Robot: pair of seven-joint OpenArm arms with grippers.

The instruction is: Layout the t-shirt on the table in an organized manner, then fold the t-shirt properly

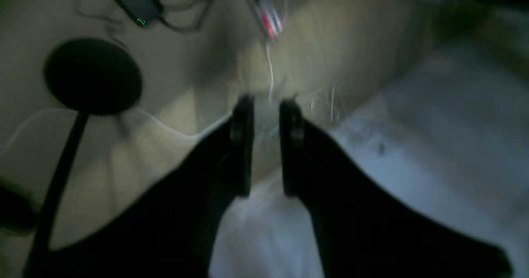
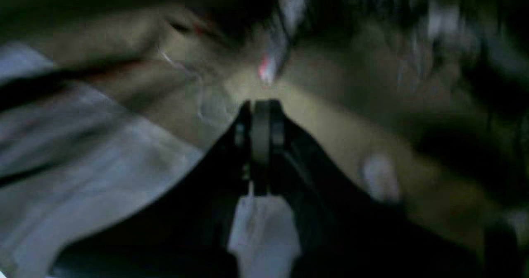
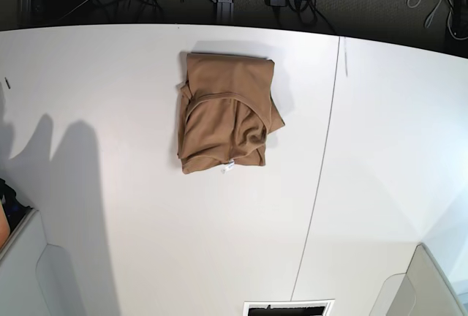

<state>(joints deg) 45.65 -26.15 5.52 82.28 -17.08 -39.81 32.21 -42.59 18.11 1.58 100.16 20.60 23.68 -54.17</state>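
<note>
Fingers first: on our left gripper (image 1: 266, 146) they stand a little apart with nothing between them; through the gap we see only pale surface and floor. On our right gripper (image 2: 261, 146) the fingers are pressed together and hold nothing. Both wrist views are dark and blurred, and neither one shows the shirt.

From the base view we see no arm over the table (image 3: 380, 155); only pale parts at the lower corners, at about 7 and 5 o'clock, which may belong to our arms, though we cannot tell. So both grippers hang well away from the cloth.

Our shirt (image 3: 225, 111) lies in the upper middle of the table, toward 12 o'clock from the centre, near the far edge and to the left of the dark seam (image 3: 322, 170). It sits as a compact, roughly rectangular bundle, layers doubled over, with a curved hem or collar edge across the middle and a small white tag (image 3: 228, 167) peeking out at its near edge, toward 6 o'clock.

We judge the fold largely made: the bundle is small and the sleeves are tucked away. Its near edge is wrinkled and the right side bulges, so it is not crisp. What may be left is smoothing or squaring the edges, if anything.
</note>
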